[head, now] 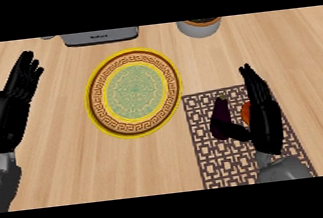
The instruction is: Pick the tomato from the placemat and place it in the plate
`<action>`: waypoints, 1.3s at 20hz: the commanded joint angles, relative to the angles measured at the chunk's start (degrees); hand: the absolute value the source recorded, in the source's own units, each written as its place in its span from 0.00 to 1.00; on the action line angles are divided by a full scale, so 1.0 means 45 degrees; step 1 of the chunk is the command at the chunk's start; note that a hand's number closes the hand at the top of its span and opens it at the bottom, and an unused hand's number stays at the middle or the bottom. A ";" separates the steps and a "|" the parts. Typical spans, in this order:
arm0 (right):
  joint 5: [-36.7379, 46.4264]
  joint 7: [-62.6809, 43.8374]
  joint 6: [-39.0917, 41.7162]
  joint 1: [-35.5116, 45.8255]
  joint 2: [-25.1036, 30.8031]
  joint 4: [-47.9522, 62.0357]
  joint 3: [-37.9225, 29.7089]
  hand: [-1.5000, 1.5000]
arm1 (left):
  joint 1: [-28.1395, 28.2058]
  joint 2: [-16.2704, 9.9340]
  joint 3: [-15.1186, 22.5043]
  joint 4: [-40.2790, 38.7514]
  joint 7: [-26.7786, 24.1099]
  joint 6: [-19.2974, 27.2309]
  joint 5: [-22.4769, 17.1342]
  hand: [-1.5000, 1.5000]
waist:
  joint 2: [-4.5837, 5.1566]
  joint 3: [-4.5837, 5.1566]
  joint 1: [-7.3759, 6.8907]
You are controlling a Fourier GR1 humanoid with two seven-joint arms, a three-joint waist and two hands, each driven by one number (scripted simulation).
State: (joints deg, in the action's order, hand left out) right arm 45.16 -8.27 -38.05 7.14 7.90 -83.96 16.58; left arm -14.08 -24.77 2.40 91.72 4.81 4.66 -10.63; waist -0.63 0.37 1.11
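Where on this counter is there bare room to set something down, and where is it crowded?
Bare wood lies between the left hand and the plate, and below the plate beside the placemat. The plate's centre is bare too. The placemat's upper part is crowded: eggplant, tomato and the right hand.

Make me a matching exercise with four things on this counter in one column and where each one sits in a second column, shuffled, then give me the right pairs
Things:
1. plate
2. eggplant
3. tomato
4. left robot hand

Places:
A. on the placemat, mostly hidden behind the right robot hand
B. on the bare wood, left of the placemat
C. at the view's left edge, open, fingers up
D. on the placemat, just left of the right robot hand

Pairs: 1-B, 2-D, 3-A, 4-C
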 commanded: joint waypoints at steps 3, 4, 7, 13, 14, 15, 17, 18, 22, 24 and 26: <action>0.2308 -0.4736 0.3772 -0.0643 0.0805 -0.0816 0.0306 0.00 | 0.0278 -0.0220 -0.0244 0.0118 0.0071 -0.0207 -0.0161 0.50 | -0.0051 0.0046 0.0118; 0.2621 -0.5393 0.4756 -0.0186 0.1001 -0.1002 0.0446 0.00 | 0.0001 -0.0160 -0.0111 -0.0004 0.0260 -0.0071 0.0008 0.50 | -0.0037 0.0062 0.0174; 0.2418 -0.7405 0.7432 -0.0036 0.0968 -0.1852 0.0764 0.00 | -0.0264 0.0154 0.0109 0.0141 0.0471 0.0141 0.0099 0.50 | -0.0003 0.0004 0.0147; 0.2649 -1.1069 1.0914 0.0856 0.0056 -0.3430 0.1161 0.00 | -0.0450 0.0018 -0.0198 0.0006 0.0348 -0.0452 -0.0048 0.50 | 0.0106 -0.0066 -0.0165; 0.2598 -1.1200 1.1205 0.1647 0.0010 -0.2869 0.0699 0.00 | -0.0346 -0.0210 -0.0686 0.0152 0.0577 -0.0685 -0.0464 0.50 | 0.0123 -0.0072 -0.0277; 0.2318 -1.1285 1.1831 0.1367 0.0313 -0.3751 0.0468 0.00 | -0.0697 0.0351 -0.0150 -0.0178 0.0556 -0.0284 0.0195 0.50 | 0.0124 -0.0076 -0.0174; 0.2812 -1.0202 1.0562 0.0915 0.0295 -0.2549 0.0186 0.00 | -0.0212 0.0573 -0.0393 0.0211 0.0378 -0.0459 0.0351 0.50 | 0.0135 -0.0083 -0.0248; 0.2926 -1.0656 1.0850 0.1572 0.0184 -0.2334 -0.0114 0.00 | 0.0098 0.0581 -0.0218 0.0716 0.0533 -0.0361 0.0556 0.50 | 0.0132 -0.0083 -0.0282; 0.2960 -1.1485 1.2041 0.1846 0.0317 -0.2302 -0.0637 0.00 | -0.0143 0.0674 -0.0447 0.0332 0.0318 -0.0719 0.0344 0.50 | 0.0140 -0.0081 -0.0256; 0.3002 -1.1481 1.2226 0.1300 0.0329 -0.2480 -0.0550 0.00 | -0.0631 0.0603 -0.0415 0.0836 0.1326 -0.0427 0.0529 0.50 | 0.0125 -0.0085 -0.0229; 0.3487 -1.1055 1.1280 0.0684 0.0008 -0.1907 -0.0294 0.00 | 0.0137 0.0792 -0.0719 0.0064 -0.0129 -0.0937 0.0588 0.50 | 0.0141 -0.0082 -0.0238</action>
State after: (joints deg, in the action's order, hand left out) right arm 58.94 -56.22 13.28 12.37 9.06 -94.29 14.97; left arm -14.15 -22.19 -0.11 93.19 6.14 1.42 -8.85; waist -0.05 0.02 0.02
